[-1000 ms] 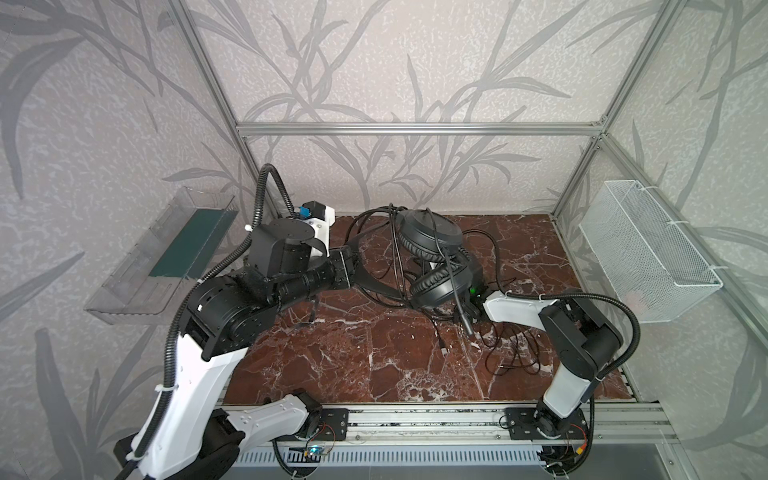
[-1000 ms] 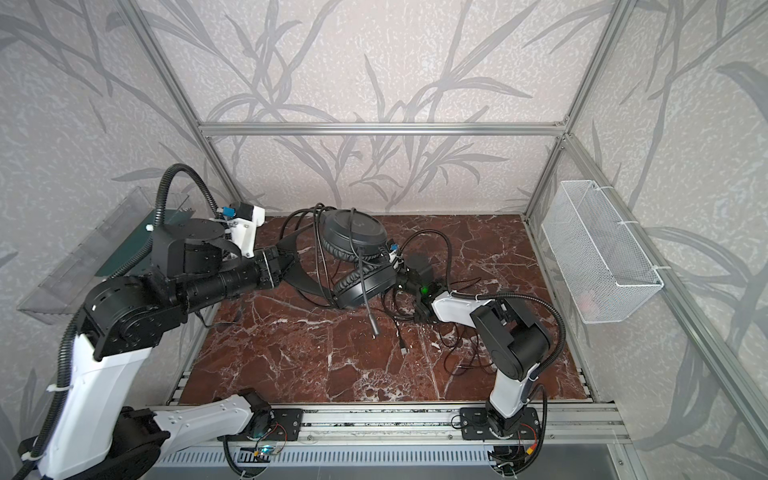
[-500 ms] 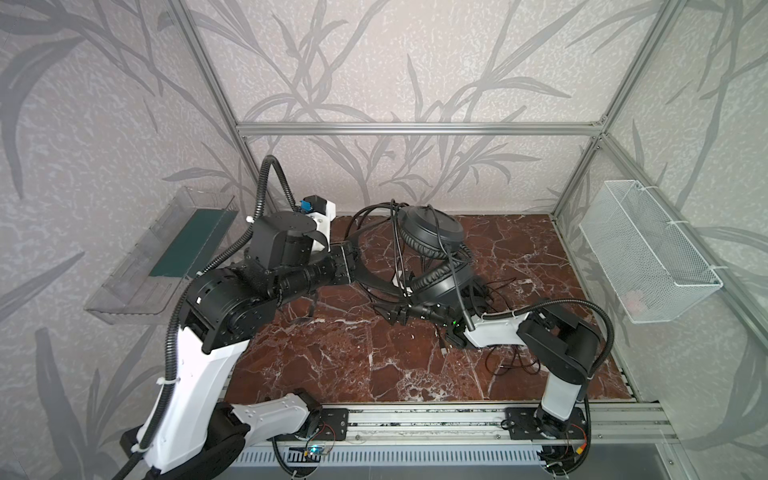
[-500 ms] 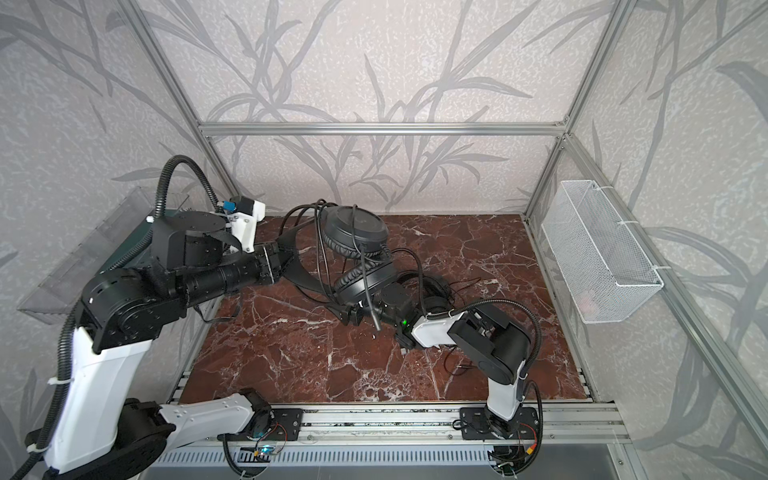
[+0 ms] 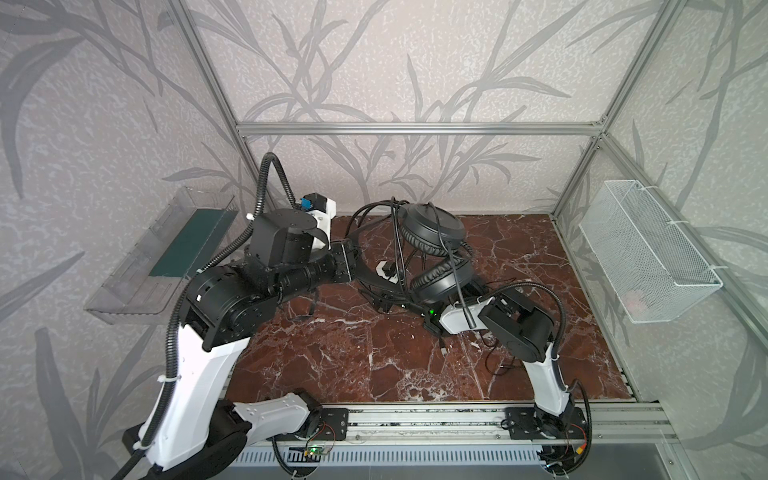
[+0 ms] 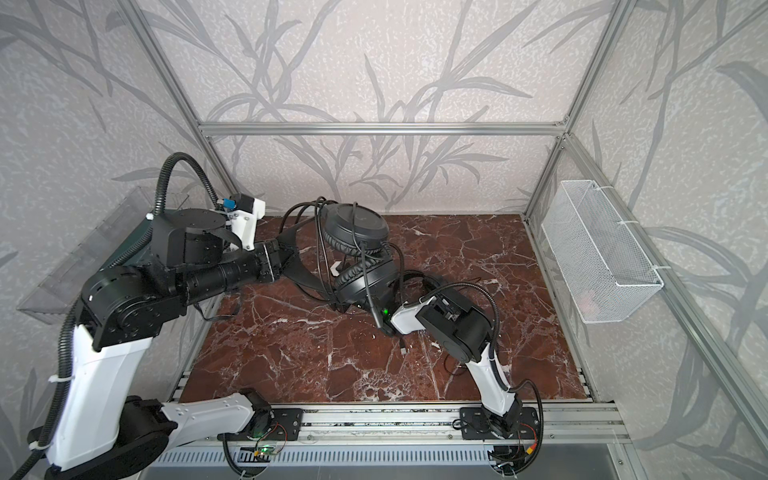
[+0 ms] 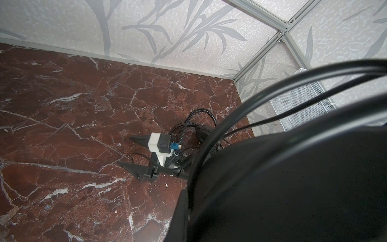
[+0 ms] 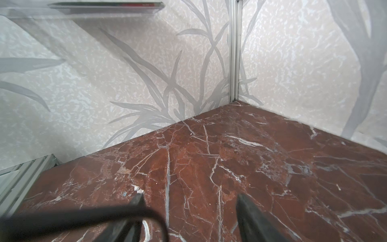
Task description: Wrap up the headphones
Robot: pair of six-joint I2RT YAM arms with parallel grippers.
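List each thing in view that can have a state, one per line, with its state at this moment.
headphones: lifted by the headband, earcups stacked, cable looped over them.
cable: tail end loose on the marble floor.
left gripper: shut on the headphones' headband.
right gripper: open, low beside the lower earcup, nothing between the fingers.
wire basket: on the wall, contents unclear.
clear tray: on the wall.

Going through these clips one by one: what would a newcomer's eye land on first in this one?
The black headphones, held up off the red marble table near the back middle by the left tool, which is shut on the headband. Their thin cable hangs in loose loops over the earcups. Just below, the right tool lies low with its jaws apart, holding nothing.
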